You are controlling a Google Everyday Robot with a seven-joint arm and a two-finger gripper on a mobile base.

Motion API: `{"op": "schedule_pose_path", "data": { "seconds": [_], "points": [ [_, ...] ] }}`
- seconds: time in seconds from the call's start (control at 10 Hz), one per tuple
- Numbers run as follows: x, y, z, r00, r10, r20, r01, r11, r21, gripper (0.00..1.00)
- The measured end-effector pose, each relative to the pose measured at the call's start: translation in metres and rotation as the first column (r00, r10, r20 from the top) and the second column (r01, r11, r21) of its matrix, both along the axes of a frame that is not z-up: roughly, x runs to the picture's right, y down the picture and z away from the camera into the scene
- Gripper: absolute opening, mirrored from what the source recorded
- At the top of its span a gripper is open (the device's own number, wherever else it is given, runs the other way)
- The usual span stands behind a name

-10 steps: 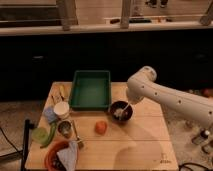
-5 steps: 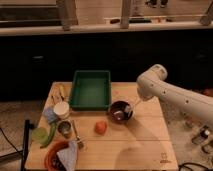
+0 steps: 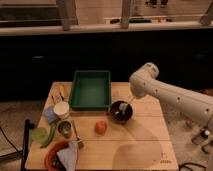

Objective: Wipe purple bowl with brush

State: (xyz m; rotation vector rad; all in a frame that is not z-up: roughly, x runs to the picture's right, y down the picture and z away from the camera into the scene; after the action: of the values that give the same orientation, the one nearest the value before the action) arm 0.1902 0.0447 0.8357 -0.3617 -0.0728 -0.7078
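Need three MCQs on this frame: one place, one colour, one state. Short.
1. The small dark purple bowl sits: A) inside the green rectangular tray B) by the tray's near right corner C) on the floor
2. The small round object left of the bowl is: A) blue B) orange C) white
3. The bowl is: A) upright B) overturned C) lifted

Key: B, it rests on the wooden table beside the tray; B, plainly orange; A, its opening faces up, with the gripper just above its far rim and the thin pale brush reaching in.
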Motion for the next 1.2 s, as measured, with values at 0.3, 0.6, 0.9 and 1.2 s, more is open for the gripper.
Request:
{"op": "schedule_pose_path", "data": {
  "seconds": [0.3,0.6,0.9,1.2],
  "points": [
    [-0.0012,-0.0006,-0.0001,1.0,0.0,0.013,0.0,1.0,0.002,0.0],
    [-0.002,-0.0007,0.0,1.0,-0.001,0.014,0.001,1.0,0.002,0.0],
    [-0.0017,-0.0005,0.0,1.0,-0.001,0.013,0.001,1.0,0.001,0.0],
    [-0.0018,-0.0005,0.0,1.0,-0.001,0.013,0.001,1.0,0.001,0.0]
  ]
}}
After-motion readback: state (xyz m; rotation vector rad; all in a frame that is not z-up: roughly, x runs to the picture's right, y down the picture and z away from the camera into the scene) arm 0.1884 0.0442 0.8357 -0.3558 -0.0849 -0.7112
